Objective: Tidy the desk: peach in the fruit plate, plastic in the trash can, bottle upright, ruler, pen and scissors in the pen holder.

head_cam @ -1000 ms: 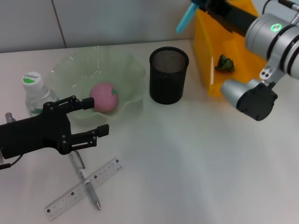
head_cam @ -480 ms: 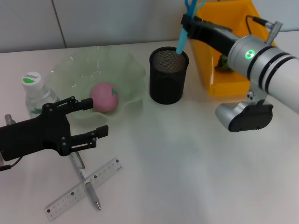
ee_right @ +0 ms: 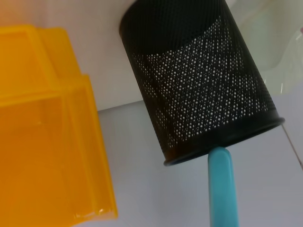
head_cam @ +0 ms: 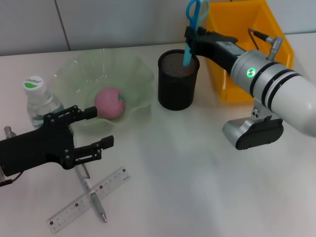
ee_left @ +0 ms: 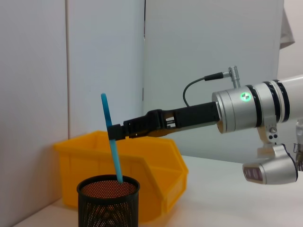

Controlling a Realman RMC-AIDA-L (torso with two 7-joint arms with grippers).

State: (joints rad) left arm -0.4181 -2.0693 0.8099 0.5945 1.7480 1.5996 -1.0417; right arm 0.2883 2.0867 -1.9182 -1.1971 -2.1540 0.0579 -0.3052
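The right claw (head_cam: pixel 192 35) grips the blue scissors (head_cam: pixel 191 27), handles up, blade tips just above the black mesh holder (head_cam: pixel 177 79); its arm reaches across the yellow bin (head_cam: pixel 224 79). The peach (head_cam: pixel 109 103) lies in the green plate (head_cam: pixel 79 74). The bottle (head_cam: pixel 40 102) stands upright. The left claw (head_cam: pixel 94 129) hovers open and empty well above the pen (head_cam: pixel 92 193), which crosses the ruler (head_cam: pixel 69 210) on the bench (head_cam: pixel 197 187).

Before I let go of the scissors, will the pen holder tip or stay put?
The pen holder likely stays: it stands upright on a wide base. Its mesh looks light, though, so a sideways nudge from the scissors, held by the right tool, could slide it.
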